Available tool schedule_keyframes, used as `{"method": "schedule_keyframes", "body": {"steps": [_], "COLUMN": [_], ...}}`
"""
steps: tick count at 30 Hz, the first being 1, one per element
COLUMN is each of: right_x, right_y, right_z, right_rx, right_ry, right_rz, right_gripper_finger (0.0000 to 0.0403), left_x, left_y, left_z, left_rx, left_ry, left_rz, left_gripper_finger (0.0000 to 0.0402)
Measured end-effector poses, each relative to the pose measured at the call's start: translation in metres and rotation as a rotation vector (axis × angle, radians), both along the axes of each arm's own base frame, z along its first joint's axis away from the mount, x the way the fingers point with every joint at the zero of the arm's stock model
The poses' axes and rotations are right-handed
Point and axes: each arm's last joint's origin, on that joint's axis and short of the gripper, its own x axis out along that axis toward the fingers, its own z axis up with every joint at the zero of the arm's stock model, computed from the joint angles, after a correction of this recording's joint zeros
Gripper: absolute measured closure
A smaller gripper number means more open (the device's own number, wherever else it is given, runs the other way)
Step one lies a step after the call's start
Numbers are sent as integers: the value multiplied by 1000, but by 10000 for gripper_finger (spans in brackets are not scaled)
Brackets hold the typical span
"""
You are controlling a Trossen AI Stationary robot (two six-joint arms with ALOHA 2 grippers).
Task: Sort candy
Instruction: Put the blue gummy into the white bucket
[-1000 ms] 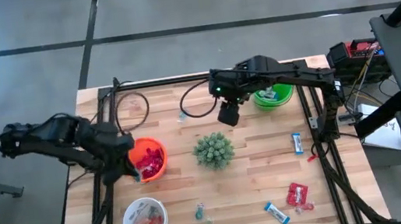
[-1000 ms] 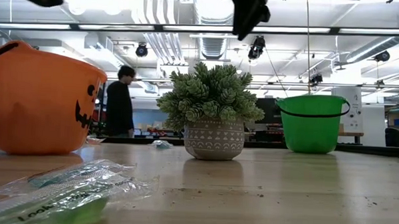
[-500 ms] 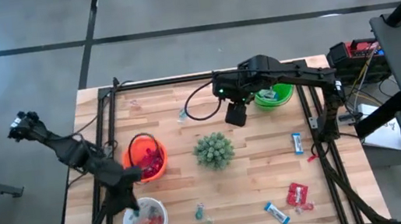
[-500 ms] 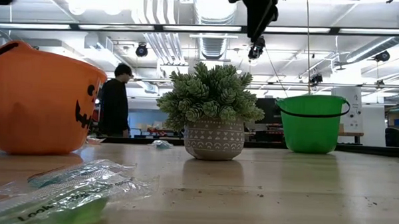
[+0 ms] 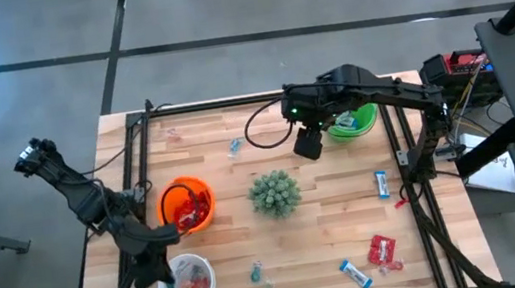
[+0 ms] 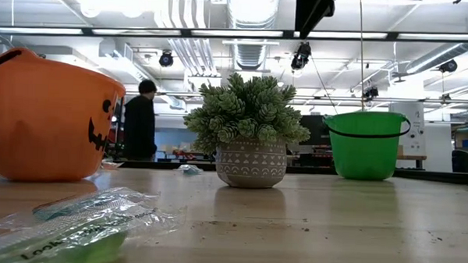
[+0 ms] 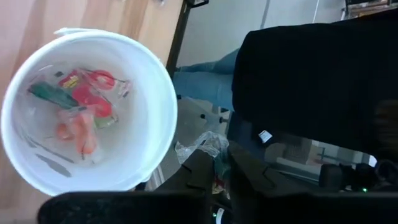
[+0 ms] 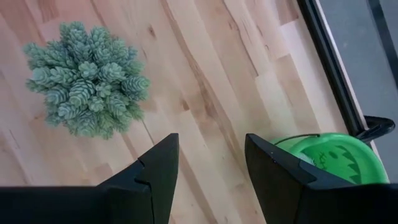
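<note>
My left gripper (image 5: 166, 271) (image 7: 221, 167) hangs over the left rim of the white bowl (image 5: 187, 283) (image 7: 93, 106), shut on a small candy in a clear wrapper (image 7: 199, 148). The bowl holds red, orange and teal candies. The orange bowl (image 5: 187, 204) holds red packets. My right gripper (image 5: 308, 144) (image 8: 208, 162) is open and holds nothing, high above the wood between the plant (image 5: 274, 192) and the green bowl (image 5: 351, 123). Loose candy lies on the table: blue-and-white bars (image 5: 381, 183) (image 5: 354, 273), a red packet (image 5: 383, 251) and teal pieces (image 5: 257, 274). My left gripper pinches the clear-wrapped candy between its two fingertips (image 7: 247, 169). The crinkled wrapper (image 7: 190, 149) sticks out past the tips, clear of the bowl and the table. The fingers slant downward toward the table's near edge, slightly to the right. Which part of the candy they have, the fingers hide.
The potted plant stands mid-table between the bowls. One more candy (image 5: 235, 147) lies at the far middle, and a clear-wrapped one (image 6: 75, 220) close to the low camera. Black frame rails (image 5: 132, 182) run along the table's sides. A person (image 6: 141, 120) stands far behind.
My left gripper has swung from the orange bowl toward the table's near edge, to the white bowl's left rim, sinking a little and rolling its wrist, with the candy still held. My right gripper has drifted up and toward the green bowl, still open.
</note>
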Motion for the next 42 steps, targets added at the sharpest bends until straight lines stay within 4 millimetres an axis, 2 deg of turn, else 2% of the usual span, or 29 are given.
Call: {"method": "schedule_keyframes", "body": {"steps": [9, 13, 18, 26, 32, 38, 42], "right_x": [0, 0, 5, 26, 43, 68, 78], "right_y": [0, -1, -6, -24, -54, -92, -106], "right_z": [0, 1, 3, 8, -9, -41, -59], "right_rx": [-1, -12, -35, -78, -55, 43, 42], "right_ry": [-2, -4, -59, -273, -288, -322, -296], "right_rz": [-1, 6, 6, -4, -38, -68, -70], "right_gripper_finger": [229, 229, 229, 229, 229, 229, 229], "left_x": [6, 8, 10, -8, -25, -41, -50], "left_y": [-5, -7, -2, 27, 45, 60, 69], "left_z": [11, 8, 3, -1, 5, 12, 13], "left_rx": [-3, 19, 176, 428, 448, 452, 477], "left_ry": [-6, -6, -89, -57, -71, -122, -131], "left_rz": [-2, -15, 49, 216, 311, 369, 394], "left_gripper_finger": [312, 286, 282, 300, 315, 320, 320]}}
